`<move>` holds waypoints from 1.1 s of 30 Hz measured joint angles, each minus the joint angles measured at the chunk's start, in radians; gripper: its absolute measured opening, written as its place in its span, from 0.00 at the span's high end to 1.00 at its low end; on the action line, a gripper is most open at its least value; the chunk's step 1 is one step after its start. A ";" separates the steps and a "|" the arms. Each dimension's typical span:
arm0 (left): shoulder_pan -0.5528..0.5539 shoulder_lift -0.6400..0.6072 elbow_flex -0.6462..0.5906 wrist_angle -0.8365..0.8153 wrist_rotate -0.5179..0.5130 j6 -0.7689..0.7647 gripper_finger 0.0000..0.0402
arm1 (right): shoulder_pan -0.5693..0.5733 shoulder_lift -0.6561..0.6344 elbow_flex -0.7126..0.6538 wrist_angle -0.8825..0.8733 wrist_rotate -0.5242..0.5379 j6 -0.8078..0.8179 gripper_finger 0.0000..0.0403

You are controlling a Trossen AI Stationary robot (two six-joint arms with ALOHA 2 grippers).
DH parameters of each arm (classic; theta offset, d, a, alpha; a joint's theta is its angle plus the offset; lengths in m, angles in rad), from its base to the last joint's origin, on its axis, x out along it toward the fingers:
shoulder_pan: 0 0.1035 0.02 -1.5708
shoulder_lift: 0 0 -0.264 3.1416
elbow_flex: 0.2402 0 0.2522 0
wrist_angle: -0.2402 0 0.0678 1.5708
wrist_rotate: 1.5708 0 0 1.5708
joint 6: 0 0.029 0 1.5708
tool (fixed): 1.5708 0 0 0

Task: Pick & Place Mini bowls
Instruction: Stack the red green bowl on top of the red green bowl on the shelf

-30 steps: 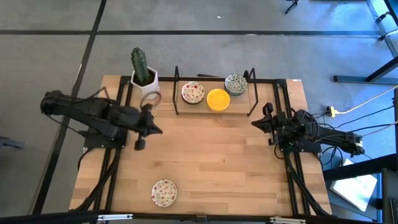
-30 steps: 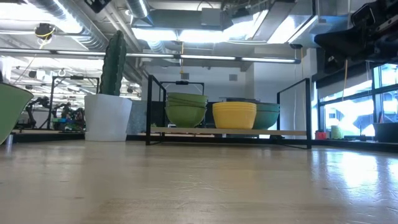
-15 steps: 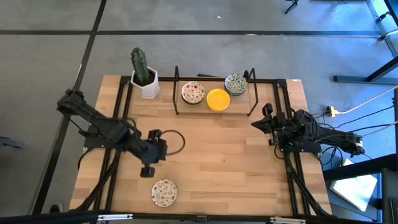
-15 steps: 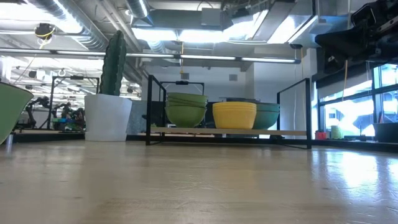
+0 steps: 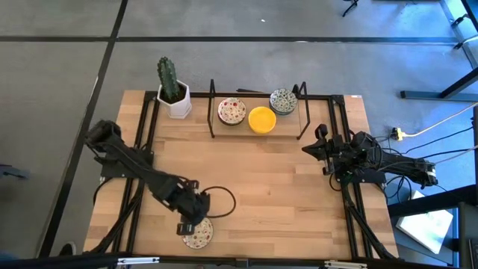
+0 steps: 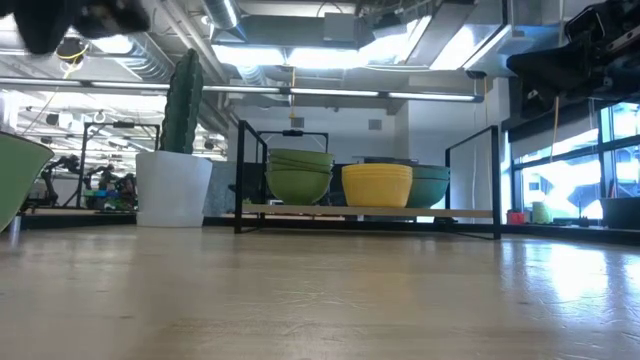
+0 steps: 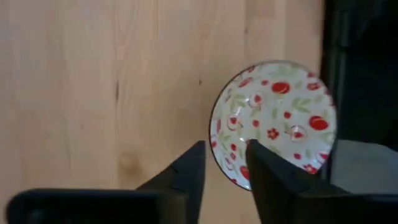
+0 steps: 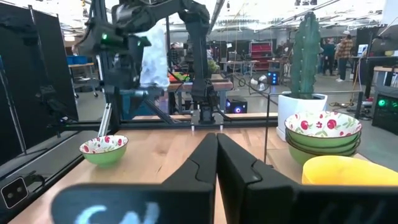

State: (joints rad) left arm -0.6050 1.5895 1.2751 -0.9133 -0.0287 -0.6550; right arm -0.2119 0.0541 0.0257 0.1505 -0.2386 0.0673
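A lone mini bowl (image 5: 198, 232), white with red flowers, rests on its base near the table's near edge. It also shows in the left wrist view (image 7: 273, 121) and the right wrist view (image 8: 104, 149). My left gripper (image 5: 188, 225) hangs well above the bowl's left rim, pointing steeply down. Its fingers stand a little apart (image 7: 225, 155), with the rim showing between them. A red-flowered bowl stack (image 5: 231, 111), a yellow bowl (image 5: 261, 119) and a green-blue bowl (image 5: 283, 100) sit on the rack (image 5: 211, 112) at the far edge. My right gripper (image 8: 216, 140) waits shut at the table's right side (image 5: 317, 146).
A white square pot with a cactus (image 5: 173, 96) stands at the far left corner, beside the rack. Black frame rails (image 5: 142, 149) run along both sides of the table. Bare wood (image 5: 276, 187) lies between the rack and the lone bowl.
My left gripper has swept from beside the cactus pot toward the table's near edge and sunk lower. It has tipped to point more steeply down and now hangs over the lone red-flowered bowl. The bowl has not moved.
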 joint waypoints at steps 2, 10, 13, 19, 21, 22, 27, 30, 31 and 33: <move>0.000 0.034 0.000 0.001 0.031 -0.011 0.67 | 0.000 0.000 0.000 0.000 0.000 0.000 0.98; 0.014 0.107 0.000 0.003 0.054 0.001 0.44 | 0.000 0.000 0.000 0.000 0.000 0.007 0.98; 0.020 0.111 0.000 0.004 0.049 0.003 0.39 | 0.000 0.000 0.000 -0.001 -0.001 0.010 0.98; 0.022 0.111 -0.005 0.039 0.022 -0.002 0.38 | 0.000 0.000 0.000 -0.002 -0.007 0.020 0.98; 0.020 0.112 -0.009 0.050 0.023 -0.001 0.38 | 0.000 0.000 0.000 -0.002 -0.020 0.025 0.98; 0.018 0.116 -0.009 0.052 0.022 0.001 0.37 | 0.000 0.000 0.000 -0.002 -0.026 0.026 0.98; 0.010 0.152 -0.009 0.061 0.023 0.002 0.37 | 0.000 0.000 0.000 -0.002 -0.050 0.031 0.98; 0.010 0.188 -0.009 0.063 0.032 0.003 0.37 | 0.000 0.000 0.000 -0.002 -0.051 0.031 0.98; 0.010 0.198 -0.009 0.063 0.035 0.005 0.37 | 0.000 0.000 0.000 -0.002 -0.051 0.031 0.98; 0.011 0.212 -0.009 0.069 0.044 0.015 0.37 | 0.000 0.000 0.000 -0.002 -0.051 0.031 0.98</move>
State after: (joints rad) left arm -0.5942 1.8020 1.2659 -0.8440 0.0156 -0.6398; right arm -0.2119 0.0544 0.0257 0.1482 -0.2897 0.0978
